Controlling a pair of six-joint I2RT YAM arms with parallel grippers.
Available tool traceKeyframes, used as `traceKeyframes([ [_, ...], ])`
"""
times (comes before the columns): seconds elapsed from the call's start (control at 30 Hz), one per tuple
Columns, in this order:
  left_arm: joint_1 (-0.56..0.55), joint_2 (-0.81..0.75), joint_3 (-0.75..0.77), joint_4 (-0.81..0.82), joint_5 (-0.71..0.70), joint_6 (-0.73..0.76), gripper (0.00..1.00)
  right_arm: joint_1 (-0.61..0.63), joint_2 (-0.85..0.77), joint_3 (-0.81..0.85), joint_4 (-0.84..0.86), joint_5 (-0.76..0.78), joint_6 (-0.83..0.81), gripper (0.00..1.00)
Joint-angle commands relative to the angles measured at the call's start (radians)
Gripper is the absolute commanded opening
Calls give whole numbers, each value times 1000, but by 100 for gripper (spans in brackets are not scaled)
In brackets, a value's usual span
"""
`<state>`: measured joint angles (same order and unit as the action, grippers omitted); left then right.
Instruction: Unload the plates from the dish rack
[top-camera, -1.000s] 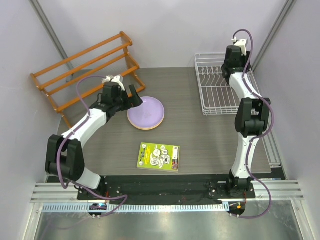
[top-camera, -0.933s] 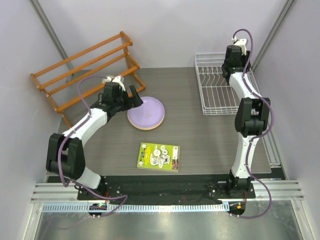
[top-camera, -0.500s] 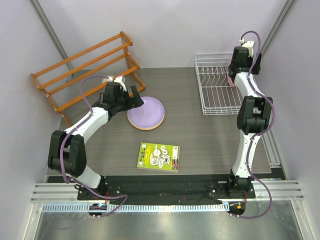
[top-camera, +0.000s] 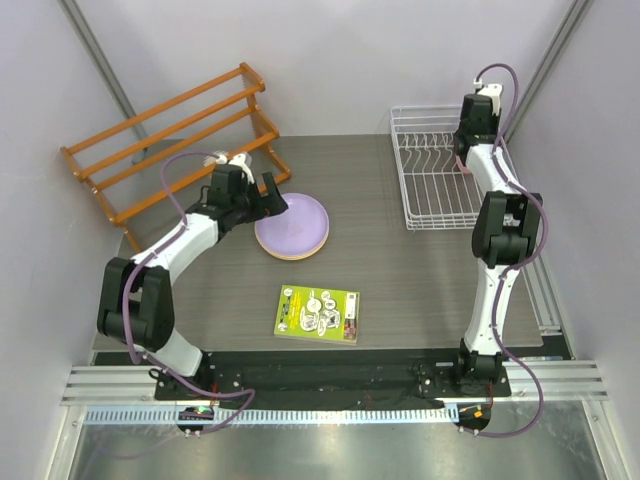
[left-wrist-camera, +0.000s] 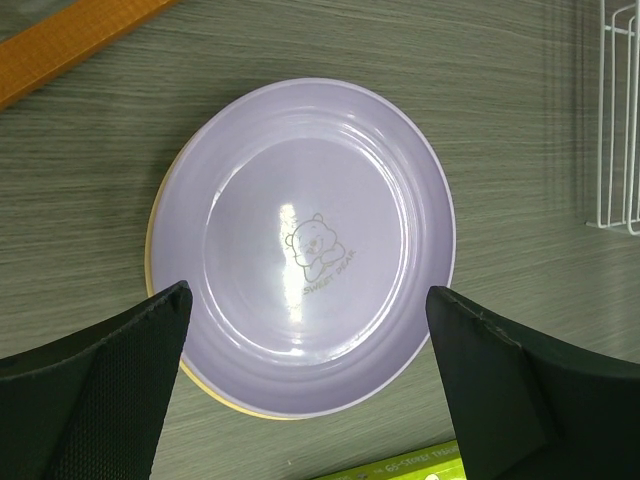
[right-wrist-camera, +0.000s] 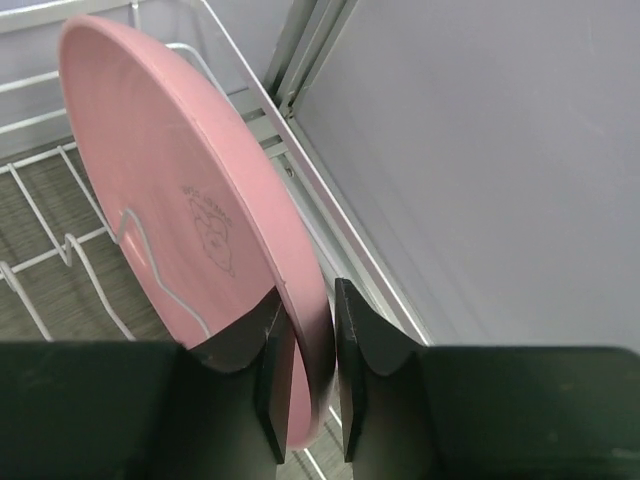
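The lilac purple plate lies flat on the table, stacked on the orange-yellow plate, of which only a rim sliver shows. My left gripper hovers over this stack, open and empty; in the left wrist view its fingers straddle the lilac plate. The pink plate stands on edge in the white wire dish rack at the back right. My right gripper is shut on the pink plate's rim; from above it is at the rack's right side, with a pink edge showing beside it.
An orange-brown wooden slatted rack stands at the back left. A green-and-yellow booklet lies near the table's front middle. The grey side wall runs close along the white rack's right side. White rack prongs stand beside the pink plate.
My right wrist has shifted to the right, and the pink plate's edge now shows beside it in the top view. My left arm has barely moved.
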<state>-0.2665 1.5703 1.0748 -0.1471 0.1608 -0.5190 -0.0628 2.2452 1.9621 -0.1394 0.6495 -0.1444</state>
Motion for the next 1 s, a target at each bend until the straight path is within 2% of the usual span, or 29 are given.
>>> traceKeyframes([
  [0.0, -2, 8, 34, 38, 29, -6, 99, -3, -55, 52, 44, 64, -29, 27],
  [0.1, -2, 4, 33, 40, 31, -7, 99, 15, -94, 18, 119, 157, -105, 27],
  [0.27, -2, -16, 25, 40, 29, -6, 100, 49, -136, -35, 346, 333, -267, 9],
  [0.4, -2, -29, 19, 37, 26, -3, 99, 63, -141, -87, 507, 427, -415, 8],
  [0.5, -2, -38, 16, 32, 22, 0, 100, 96, -154, -185, 794, 482, -643, 8],
  [0.53, -2, -38, 17, 29, 19, 2, 99, 104, -162, -206, 949, 487, -697, 8],
  [0.57, -2, -41, 19, 26, 19, 4, 99, 112, -164, -218, 1009, 495, -793, 8],
  [0.63, -2, -46, 19, 26, 17, 5, 100, 127, -173, -238, 1098, 503, -845, 8],
  [0.73, -2, -58, 19, 23, 22, 5, 99, 152, -232, -267, 1063, 521, -824, 8],
  [0.77, -2, -59, 20, 23, 23, 5, 99, 158, -292, -276, 1019, 526, -725, 8],
  [0.87, -2, -62, 28, 24, 37, 2, 100, 202, -433, -292, 612, 457, -434, 8],
  [0.9, -2, -62, 31, 24, 45, 1, 99, 211, -468, -279, 377, 417, -229, 8],
  [0.93, -2, -64, 33, 27, 60, -3, 99, 225, -496, -270, 260, 309, -118, 7],
  [0.97, -2, -64, 31, 32, 65, -12, 100, 234, -518, -255, 162, 267, -39, 3],
])
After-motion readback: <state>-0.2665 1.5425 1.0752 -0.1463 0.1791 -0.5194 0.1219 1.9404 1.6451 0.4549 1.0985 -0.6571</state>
